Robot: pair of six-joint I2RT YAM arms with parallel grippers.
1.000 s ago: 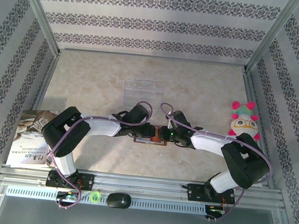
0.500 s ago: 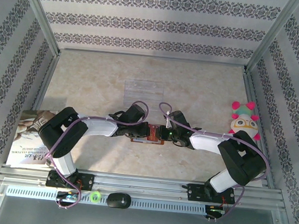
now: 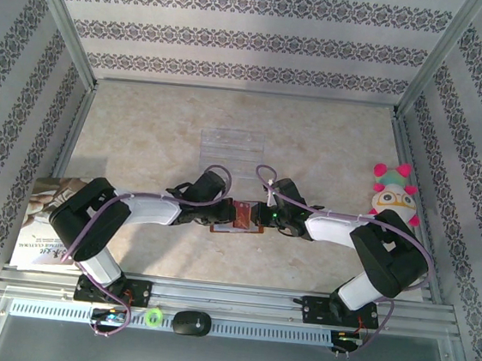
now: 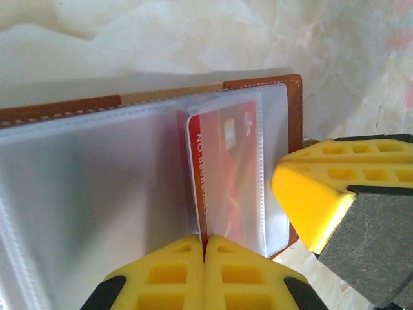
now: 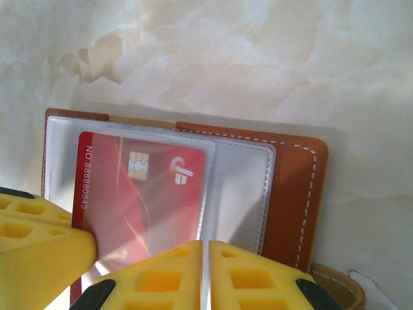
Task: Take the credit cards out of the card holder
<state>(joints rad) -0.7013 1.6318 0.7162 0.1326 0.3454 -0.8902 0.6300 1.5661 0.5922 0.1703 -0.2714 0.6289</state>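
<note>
Your left gripper [image 4: 204, 243] pinches the red card [image 4: 226, 171] by its edge; just beside it, your right gripper [image 5: 205, 245] clamps the card holder [image 5: 293, 194] by its clear sleeve.

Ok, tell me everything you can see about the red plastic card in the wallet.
The red rectangular plastic card is thin and glossy, with rounded corners, a gold chip, a pale logo and a pale number printed along one edge. It lies flat in a clear plastic sleeve of the open brown leather wallet, which rests on the marbled table. The numbered edge seems to poke out of the sleeve, and the left claw is shut on that edge.
</note>
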